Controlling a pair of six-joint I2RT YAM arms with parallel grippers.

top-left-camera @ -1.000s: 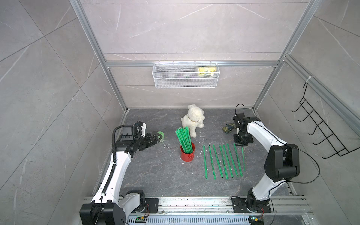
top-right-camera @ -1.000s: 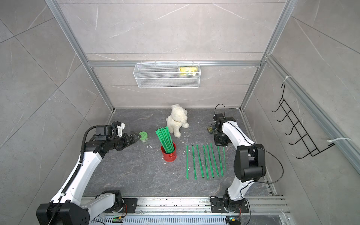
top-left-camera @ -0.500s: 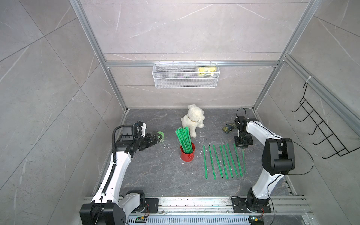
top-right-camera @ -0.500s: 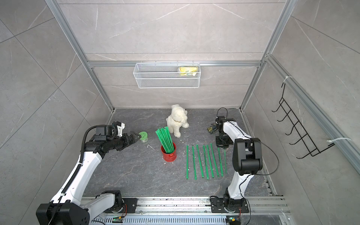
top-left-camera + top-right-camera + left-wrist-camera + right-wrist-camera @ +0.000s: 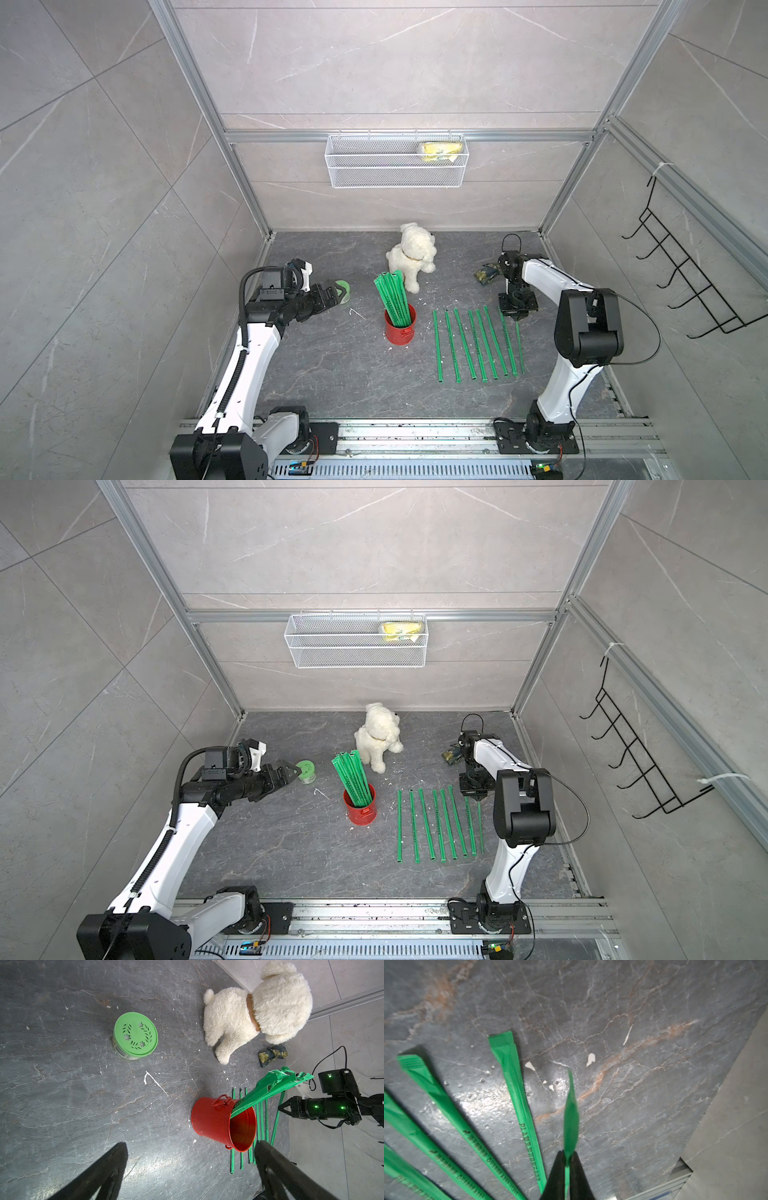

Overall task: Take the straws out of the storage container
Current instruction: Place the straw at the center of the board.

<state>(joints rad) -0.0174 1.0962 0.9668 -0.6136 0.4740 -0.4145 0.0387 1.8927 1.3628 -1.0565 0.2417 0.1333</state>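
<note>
The storage container [image 5: 400,330] [image 5: 360,809] [image 5: 216,1122] is a red can standing mid-floor. A bundle of green straws [image 5: 394,300] [image 5: 352,777] [image 5: 270,1088] leans out of it. Several more straws [image 5: 473,345] [image 5: 436,825] lie in a row on the floor to its right. My right gripper [image 5: 516,316] [image 5: 476,798] [image 5: 566,1154] points down at the row's far right end, shut on one thin straw [image 5: 571,1118]. My left gripper [image 5: 338,296] [image 5: 293,771] [image 5: 191,1144] hovers open and empty, left of the can.
A green-lidded jar [image 5: 343,289] [image 5: 135,1038] sits just past the left fingertips. A white plush dog [image 5: 411,257] stands behind the can, a dark patterned pouch [image 5: 486,275] by the right arm. A wire basket [image 5: 395,174] hangs on the back wall, a black hook rack [image 5: 681,282] on the right wall.
The right arm's elbow has swung in toward the middle, and its gripper has sunk slightly at the row's end with the straw still pinched. The left arm has not moved.
</note>
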